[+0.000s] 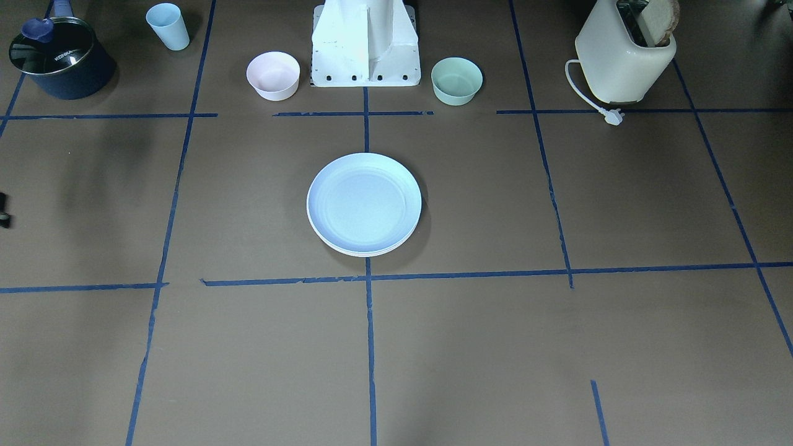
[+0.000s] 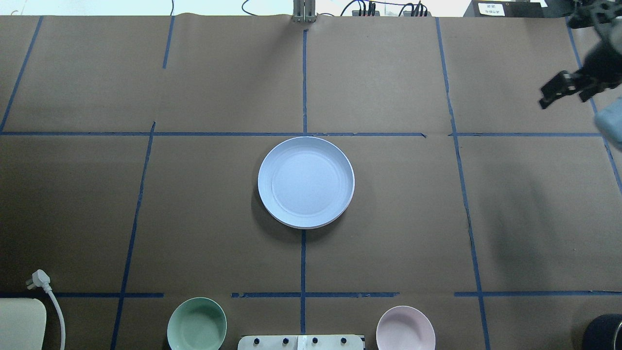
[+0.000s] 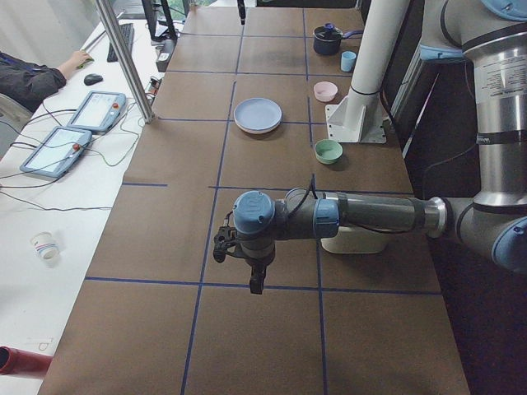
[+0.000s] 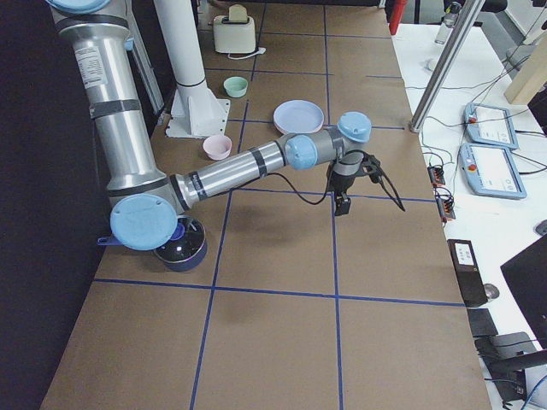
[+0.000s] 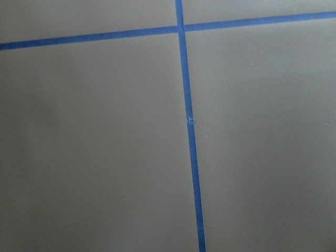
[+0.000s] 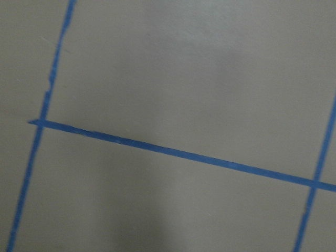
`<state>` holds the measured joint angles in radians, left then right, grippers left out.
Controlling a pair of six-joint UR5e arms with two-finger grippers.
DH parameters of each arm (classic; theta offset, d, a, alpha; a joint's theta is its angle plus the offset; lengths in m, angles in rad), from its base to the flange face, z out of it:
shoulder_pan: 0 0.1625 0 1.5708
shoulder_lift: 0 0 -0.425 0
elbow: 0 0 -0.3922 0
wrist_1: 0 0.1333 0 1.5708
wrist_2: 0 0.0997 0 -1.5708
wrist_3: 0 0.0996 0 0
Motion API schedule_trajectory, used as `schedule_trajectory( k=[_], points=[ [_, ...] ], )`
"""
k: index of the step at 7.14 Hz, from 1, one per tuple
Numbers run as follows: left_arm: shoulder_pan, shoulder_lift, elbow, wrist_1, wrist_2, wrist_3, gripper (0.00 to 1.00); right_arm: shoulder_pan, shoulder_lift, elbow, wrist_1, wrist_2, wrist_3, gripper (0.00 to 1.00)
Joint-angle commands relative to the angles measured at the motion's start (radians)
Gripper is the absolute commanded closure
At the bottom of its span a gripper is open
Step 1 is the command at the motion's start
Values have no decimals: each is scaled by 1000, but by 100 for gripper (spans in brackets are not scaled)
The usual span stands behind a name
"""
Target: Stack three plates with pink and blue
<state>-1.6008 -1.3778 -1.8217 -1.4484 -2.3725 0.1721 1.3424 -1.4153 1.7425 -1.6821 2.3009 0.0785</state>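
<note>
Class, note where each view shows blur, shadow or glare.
Overhead exterior: the right claw at the top right edge is blurred, the plate stack sharp. Exterior front-facing: soft shadow patches on the table at the view's left; the pot lid shows reflections.

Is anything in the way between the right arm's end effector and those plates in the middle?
Nothing visible does: only taped table lies between the right end effector and the plate stack.

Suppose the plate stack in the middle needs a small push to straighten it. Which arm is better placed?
Probably right. The right hand shows at the overhead view's right edge; the left hand is outside that view, farther from the plate stack.
</note>
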Motion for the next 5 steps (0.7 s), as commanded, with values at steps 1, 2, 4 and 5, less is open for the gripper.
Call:
schedule_trajectory(
  k=[1, 2, 4, 5],
  points=[
    [-1, 0, -4, 0, 2, 1, 0, 201, -207, 6, -7, 14, -302, 0],
    [-1, 0, -4, 0, 2, 1, 0, 222, -262, 6, -5, 8, -295, 0],
    [1, 2, -7, 3, 2, 3, 0, 222, -275, 9, -7, 8, -289, 0],
    [1, 17, -8, 0, 1, 4, 0, 222, -274, 8, -5, 8, -290, 0]
  ],
)
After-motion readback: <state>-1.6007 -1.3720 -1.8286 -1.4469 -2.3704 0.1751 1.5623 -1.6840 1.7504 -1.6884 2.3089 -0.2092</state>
